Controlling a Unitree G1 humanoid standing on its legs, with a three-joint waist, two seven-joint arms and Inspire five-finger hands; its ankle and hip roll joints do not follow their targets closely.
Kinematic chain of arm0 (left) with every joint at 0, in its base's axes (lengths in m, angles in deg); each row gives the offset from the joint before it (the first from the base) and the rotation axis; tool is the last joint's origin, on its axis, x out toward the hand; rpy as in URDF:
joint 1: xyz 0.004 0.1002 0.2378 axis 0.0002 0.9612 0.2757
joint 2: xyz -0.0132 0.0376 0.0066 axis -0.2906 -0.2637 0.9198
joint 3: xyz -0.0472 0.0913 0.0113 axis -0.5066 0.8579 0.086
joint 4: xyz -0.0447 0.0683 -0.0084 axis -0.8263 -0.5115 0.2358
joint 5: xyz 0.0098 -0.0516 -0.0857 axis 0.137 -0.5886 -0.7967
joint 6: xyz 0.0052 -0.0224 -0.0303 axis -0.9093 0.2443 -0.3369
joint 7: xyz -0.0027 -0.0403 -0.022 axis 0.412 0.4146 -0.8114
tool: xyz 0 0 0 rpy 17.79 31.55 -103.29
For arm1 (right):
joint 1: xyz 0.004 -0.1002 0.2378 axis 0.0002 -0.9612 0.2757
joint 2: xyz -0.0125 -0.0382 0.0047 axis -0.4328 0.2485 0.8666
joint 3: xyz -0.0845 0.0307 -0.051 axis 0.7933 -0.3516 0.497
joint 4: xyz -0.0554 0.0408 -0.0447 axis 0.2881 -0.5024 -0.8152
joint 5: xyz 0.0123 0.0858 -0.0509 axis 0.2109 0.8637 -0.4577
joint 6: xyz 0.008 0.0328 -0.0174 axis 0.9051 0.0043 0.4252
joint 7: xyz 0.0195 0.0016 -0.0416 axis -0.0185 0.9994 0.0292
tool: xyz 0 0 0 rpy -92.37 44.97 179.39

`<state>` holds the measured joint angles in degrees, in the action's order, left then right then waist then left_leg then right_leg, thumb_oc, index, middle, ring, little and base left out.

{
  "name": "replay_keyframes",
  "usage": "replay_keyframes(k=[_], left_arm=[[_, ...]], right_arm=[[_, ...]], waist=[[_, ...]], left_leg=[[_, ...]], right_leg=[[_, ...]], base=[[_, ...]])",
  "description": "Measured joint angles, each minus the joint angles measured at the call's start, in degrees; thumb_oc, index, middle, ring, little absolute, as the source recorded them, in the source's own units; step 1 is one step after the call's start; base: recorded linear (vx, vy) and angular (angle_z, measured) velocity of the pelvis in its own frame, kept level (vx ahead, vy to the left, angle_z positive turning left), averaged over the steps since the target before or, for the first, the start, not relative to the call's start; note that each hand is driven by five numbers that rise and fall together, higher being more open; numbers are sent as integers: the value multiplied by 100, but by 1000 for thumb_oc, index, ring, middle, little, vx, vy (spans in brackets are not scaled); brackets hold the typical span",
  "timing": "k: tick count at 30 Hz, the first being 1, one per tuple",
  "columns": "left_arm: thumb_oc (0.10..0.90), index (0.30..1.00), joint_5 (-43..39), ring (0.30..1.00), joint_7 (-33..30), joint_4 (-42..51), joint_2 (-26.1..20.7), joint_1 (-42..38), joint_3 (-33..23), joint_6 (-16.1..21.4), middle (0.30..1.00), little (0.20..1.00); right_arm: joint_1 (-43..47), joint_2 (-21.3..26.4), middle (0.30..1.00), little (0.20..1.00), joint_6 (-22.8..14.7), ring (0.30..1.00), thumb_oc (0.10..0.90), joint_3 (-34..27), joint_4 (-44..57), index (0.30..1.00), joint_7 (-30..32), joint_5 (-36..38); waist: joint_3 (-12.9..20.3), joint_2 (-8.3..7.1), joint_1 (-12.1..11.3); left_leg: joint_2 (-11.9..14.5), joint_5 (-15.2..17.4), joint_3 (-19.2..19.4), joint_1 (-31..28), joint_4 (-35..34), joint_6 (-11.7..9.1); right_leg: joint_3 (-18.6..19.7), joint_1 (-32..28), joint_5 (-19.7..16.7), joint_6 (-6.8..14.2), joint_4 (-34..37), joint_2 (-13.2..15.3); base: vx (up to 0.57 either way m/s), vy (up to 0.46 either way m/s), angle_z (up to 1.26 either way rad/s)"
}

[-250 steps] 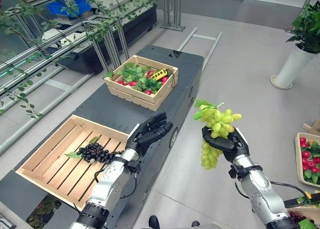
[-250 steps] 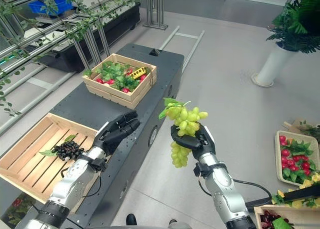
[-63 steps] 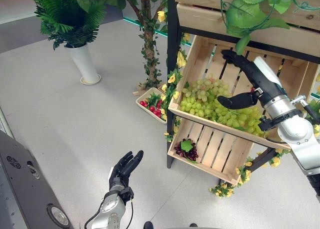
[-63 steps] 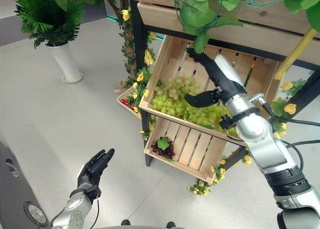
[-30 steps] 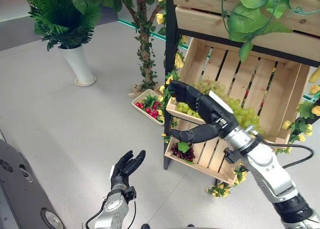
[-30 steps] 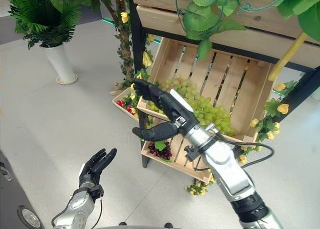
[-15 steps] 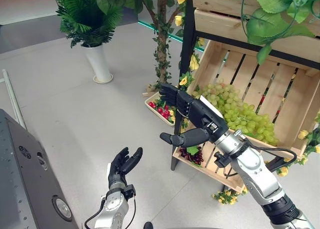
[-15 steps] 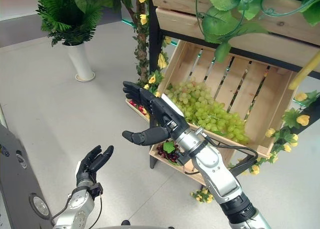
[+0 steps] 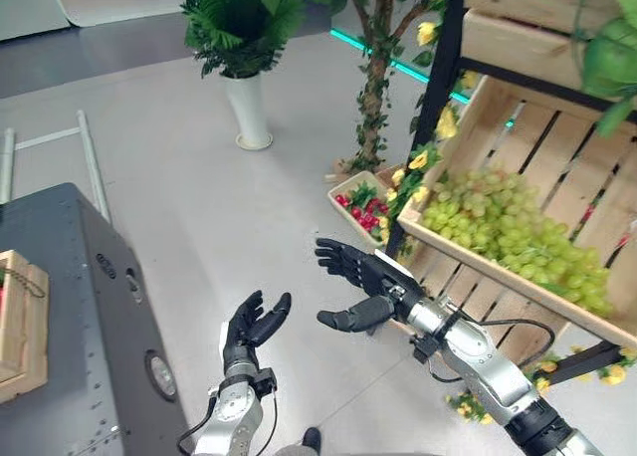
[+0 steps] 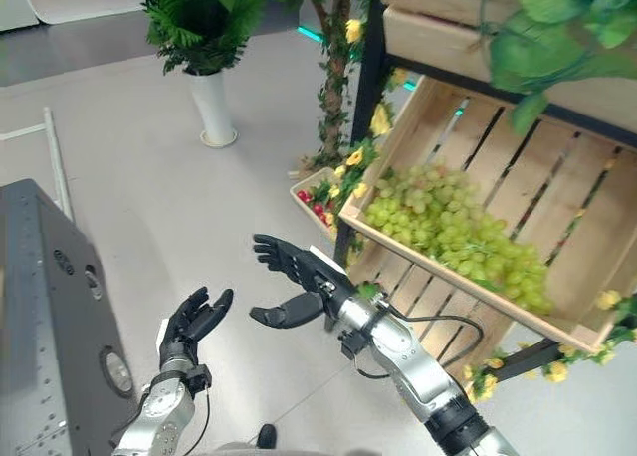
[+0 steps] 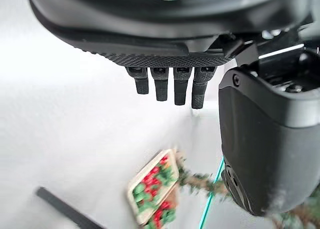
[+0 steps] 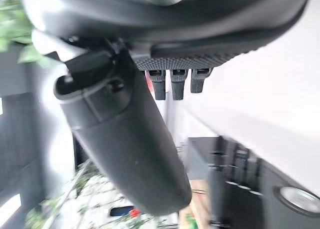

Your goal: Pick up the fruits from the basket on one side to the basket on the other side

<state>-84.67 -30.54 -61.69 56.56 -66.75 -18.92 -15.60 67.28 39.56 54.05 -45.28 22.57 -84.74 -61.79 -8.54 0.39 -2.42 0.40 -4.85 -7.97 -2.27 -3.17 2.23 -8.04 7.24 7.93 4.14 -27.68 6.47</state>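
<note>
A pile of green grapes [image 9: 518, 232] lies in a tilted wooden crate [image 9: 557, 167] on a shelf at the right. My right hand [image 9: 363, 282] hangs open and empty over the floor, to the left of the crate, fingers spread and thumb out. My left hand [image 9: 249, 329] is open too, low in the middle, palm inward, holding nothing. Both wrist views show straight fingers [image 11: 167, 86] with nothing between them and the thumb [image 12: 125, 139]. A corner of a wooden basket [image 9: 20, 327] shows on the dark table [image 9: 90, 307] at the left edge.
A small tray of red fruit and leaves [image 9: 363, 202] sits on the floor by the shelf's black post [image 9: 423, 117]. A white vase with a fern [image 9: 247, 108] stands further back. A lower crate [image 9: 468, 292] sits under the grapes. Grey floor lies open between table and shelf.
The camera has swung left, bringing more of the dark table into view. My right hand has dropped lower and drawn away from the grape crate, still empty. My left hand keeps its pose.
</note>
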Motion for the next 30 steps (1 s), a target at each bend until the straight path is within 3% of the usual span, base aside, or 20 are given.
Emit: replay_keyframes(k=[1,3,5,6,8,10,13,14,15,16,17,18,19,22,23,24,25,26,28,30], left_arm=[[800,900,8,900,104,-41,-115,-107,-50,2,900,900],[800,900,14,900,199,-91,-247,-246,-110,1,900,900],[800,900,17,900,152,-97,-305,-351,-140,0,900,900],[800,900,39,900,136,-98,-344,-434,-54,1,900,900],[800,900,-12,900,-11,-64,-252,-344,-46,4,900,900],[800,900,-62,900,-46,-58,-190,-137,-69,43,900,900],[800,900,-175,900,-29,-60,-122,30,-5,49,900,900],[800,900,-178,900,81,-76,-97,62,48,35,900,900],[800,900,-177,900,156,-72,-82,59,81,17,900,900],[800,900,-166,900,301,-89,-63,24,144,9,900,900],[800,900,-142,900,410,-88,-62,-35,166,7,900,900],[800,900,-118,900,426,-87,-64,-59,165,7,900,900],[800,900,-96,900,426,-83,-69,-109,161,-4,900,900],[800,900,26,900,487,-61,-27,-241,160,-26,900,900],[800,900,154,900,613,-49,0,-373,168,-90,900,900],[800,900,263,900,690,79,63,-460,209,-148,900,900],[800,900,339,900,714,143,8,-520,278,-170,900,900],[800,900,399,900,746,253,-41,-602,402,-182,900,900],[800,900,488,900,769,357,-76,-737,560,-220,900,900],[800,900,652,900,820,579,-293,-791,644,-258,900,900]], right_arm=[[-228,16,900,900,1,900,800,16,22,900,17,-4],[-303,25,900,900,-2,900,800,15,18,900,40,-12],[-291,11,900,900,-5,900,800,-5,17,900,182,-16],[-228,41,900,900,-3,900,800,-45,-21,900,248,-20],[78,129,900,900,103,900,800,-49,-260,900,246,-13],[177,165,900,900,108,900,800,-120,-322,900,244,2],[177,140,900,900,108,900,800,-273,-321,900,245,21],[130,129,900,900,107,900,800,-305,-331,900,256,22],[77,130,900,900,114,900,800,-321,-332,900,273,21],[-75,128,900,900,113,900,800,-394,-304,900,286,26],[-226,79,900,900,117,900,800,-455,-323,900,336,28],[-254,67,900,900,117,900,800,-455,-327,900,357,31],[-319,-36,900,900,117,900,800,-477,-325,900,411,204],[-431,-197,900,900,115,900,800,-574,-316,900,592,455],[-566,-279,900,900,110,900,800,-713,-301,900,729,454],[-586,-260,900,900,110,900,800,-744,-309,900,914,452],[-620,-306,900,900,115,900,800,-767,-355,900,1019,451],[-678,-339,900,900,115,900,800,-760,-348,900,1157,456],[-665,-377,900,900,102,900,800,-742,-401,900,1300,671],[-595,-580,900,900,80,900,800,-740,-470,900,1479,684]], waist=[[-58,-54,145],[-143,-159,155],[-186,-122,263],[-230,-103,335],[-297,9,166],[-306,18,47],[-397,-192,-46],[-429,-250,-66],[-433,-297,-22],[-446,-350,55],[-477,-473,148],[-480,-539,132],[-474,-657,178],[-483,-519,445],[-463,-407,653],[-426,-28,790],[-406,-6,783],[-358,91,766],[-268,208,766],[-210,47,632]], left_leg=[[-87,-69,-543,122,27,-47],[-193,-110,-861,179,-32,-98],[-261,-113,-1313,415,-46,-90],[-228,-91,-1321,422,-124,-62],[34,-101,-820,374,-162,-76],[187,-157,-614,358,-14,-98],[177,-98,-565,385,134,-89],[143,-193,-312,543,258,-232],[128,-187,-32,570,360,-230],[157,86,868,681,585,92],[131,152,1424,706,947,123],[110,212,1588,697,1086,77],[132,426,2219,710,1569,5],[169,695,2767,474,1675,45],[149,648,3178,410,1419,117],[164,599,3177,368,839,170],[113,472,2990,259,608,189],[-5,238,2462,122,216,224],[-71,17,2077,109,-141,297],[-340,-4,1925,189,-194,329]], right_leg=[[540,-73,69,-117,395,-402],[866,-199,62,-183,1110,-664],[1773,-400,-68,-234,1781,-1036],[1766,-472,-206,-370,1920,-1101],[1335,-576,-193,-439,1985,-1096],[1104,-765,-200,-587,2069,-1184],[799,-937,-122,-727,2180,-1201],[483,-1086,-140,-779,2293,-1165],[270,-1167,-159,-800,2411,-1092],[-237,-1330,-166,-821,2633,-992],[-536,-1435,-157,-832,2715,-862],[-582,-1432,-148,-844,2724,-792],[-837,-1512,-146,-823,2855,-629],[-1097,-1692,-73,-669,2844,-515],[-1326,-1827,29,-513,2834,-500],[-1310,-1861,39,-495,2714,-684],[-1271,-1876,66,-454,2663,-680],[-1286,-1784,76,-441,2442,-678],[-1208,-1588,177,-406,2304,-647],[-1045,-1593,136,-88,2785,-429]], base=[[113,-336,146],[64,-351,137],[28,-343,171],[22,-405,175],[2,-430,78],[-28,-345,42],[-36,-228,62],[-44,-129,77],[-53,-79,114],[-40,-25,139],[28,5,122],[59,27,104],[74,39,75],[78,142,101],[88,126,138],[86,123,145],[27,68,116],[5,63,84],[92,124,95],[132,159,61]])
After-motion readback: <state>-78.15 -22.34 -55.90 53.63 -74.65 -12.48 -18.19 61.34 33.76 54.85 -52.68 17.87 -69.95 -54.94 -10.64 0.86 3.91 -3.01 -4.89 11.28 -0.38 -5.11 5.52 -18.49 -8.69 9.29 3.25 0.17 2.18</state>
